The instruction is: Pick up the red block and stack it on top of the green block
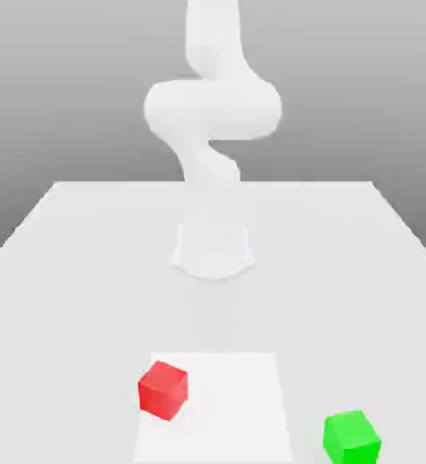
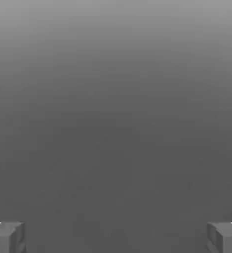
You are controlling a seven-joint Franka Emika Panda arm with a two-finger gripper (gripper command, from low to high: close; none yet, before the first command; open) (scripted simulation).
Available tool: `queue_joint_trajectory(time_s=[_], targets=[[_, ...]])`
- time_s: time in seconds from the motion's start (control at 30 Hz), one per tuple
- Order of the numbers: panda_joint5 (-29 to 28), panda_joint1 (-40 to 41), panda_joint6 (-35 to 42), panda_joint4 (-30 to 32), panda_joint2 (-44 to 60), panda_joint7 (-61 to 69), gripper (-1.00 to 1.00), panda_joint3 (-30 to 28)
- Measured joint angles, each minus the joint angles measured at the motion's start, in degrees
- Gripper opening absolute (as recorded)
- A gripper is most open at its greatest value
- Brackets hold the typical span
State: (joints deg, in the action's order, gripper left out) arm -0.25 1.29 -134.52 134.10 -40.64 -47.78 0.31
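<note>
A red block [image 1: 162, 390] rests on the white table [image 1: 62, 272] near the front, a little toward the exterior view's left. The green block [image 1: 351, 437] sits apart from it, at the front toward the exterior view's right. The white arm [image 1: 212, 109] rises from its base [image 1: 212, 249] at the table's middle and runs up past the picture's top edge. In the hand view my gripper [image 2: 116, 238] is open, its two grey fingertips [image 2: 9, 237] set wide apart with nothing between them, in front of a plain grey background.
A brighter white square patch [image 1: 226, 408] lies on the table under and beside the red block. The table's back edge runs behind the arm's base, with a grey backdrop beyond.
</note>
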Motion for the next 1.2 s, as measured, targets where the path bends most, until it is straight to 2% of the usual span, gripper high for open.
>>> queue_joint_trajectory(time_s=[0.47, 0.67, 0.87, 0.9, 1.1, 1.2], targets=[[-1.3, 5.8, -15.5, 13.1, 29.5, -10.9, 0.0, -0.1], [-0.2, 7.6, -22.1, 18.7, 41.9, -14.3, 0.0, -0.9], [0.7, 7.8, -31.8, 18.5, 54.4, -14.6, 0.0, -0.7], [0.8, 7.9, -33.4, 18.2, 56.3, -14.6, -1.0, -0.7], [0.6, 8.0, -34.3, 18.1, 57.2, -14.7, -1.0, -0.6], [0.5, 8.0, -31.2, 18.6, 53.6, -14.8, -1.0, -0.6]])
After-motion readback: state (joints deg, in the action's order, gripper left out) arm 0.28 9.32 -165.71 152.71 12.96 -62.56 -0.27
